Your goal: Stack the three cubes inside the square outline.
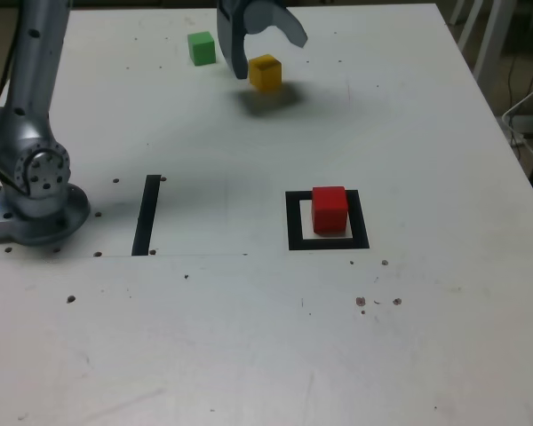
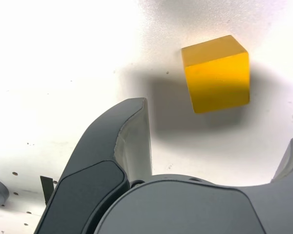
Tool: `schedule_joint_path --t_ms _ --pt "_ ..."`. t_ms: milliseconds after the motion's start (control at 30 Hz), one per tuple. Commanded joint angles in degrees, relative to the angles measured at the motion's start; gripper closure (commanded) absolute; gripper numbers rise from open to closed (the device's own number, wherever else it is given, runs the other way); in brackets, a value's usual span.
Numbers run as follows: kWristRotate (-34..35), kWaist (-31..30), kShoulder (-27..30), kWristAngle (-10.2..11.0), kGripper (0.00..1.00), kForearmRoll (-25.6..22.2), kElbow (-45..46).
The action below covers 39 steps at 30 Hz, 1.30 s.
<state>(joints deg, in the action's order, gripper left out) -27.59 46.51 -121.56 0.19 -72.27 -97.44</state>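
- Across most of the exterior view, a white, worn table (image 1: 204, 337), with a far edge close to the top of the view and a slanting edge on the right.
- On the exterior view's left, a grey robot arm (image 1: 37, 98), upright above a round base and reaching out of view at the far side.
- At the far side of the exterior view, a dark grey gripper (image 1: 271, 59), spread wide open and holding nothing, above the table.
- Right of centre in the exterior view, the square outline (image 1: 296, 240), thick and black around a white centre, flat on the table.
- Left of that outline and well apart from it, a narrow straight black bar (image 1: 147, 216), running near to far.
- Inside the outline, toward the right of its white centre, the red cube (image 1: 330, 210), alone there.
- At the far side, near the open gripper, the yellow cube (image 1: 266, 74), flat on the table, clear of both fingers in the wrist view, and beside a soft shadow.
- Left of the yellow cube and slightly farther, the green cube (image 1: 202, 49), apart from it.
- Scattered over the table, small dark marks (image 1: 361, 302).
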Motion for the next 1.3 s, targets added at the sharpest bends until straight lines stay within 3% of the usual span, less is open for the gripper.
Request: schedule_joint_path --t_ms 0,400,733,1033,1267 --pt "-0.30 0.36 -0.54 -0.36 0.01 -0.20 -0.57" --pt "-1.52 2.62 -4.22 -0.78 0.02 -1.36 -4.63" --pt "-2.97 3.52 -8.27 -2.45 0.04 -3.62 -10.06" --pt "-3.50 3.98 -10.54 -3.77 0.10 -4.31 -11.43" --pt "-3.59 4.12 -11.16 -3.55 0.23 -4.63 -11.99"
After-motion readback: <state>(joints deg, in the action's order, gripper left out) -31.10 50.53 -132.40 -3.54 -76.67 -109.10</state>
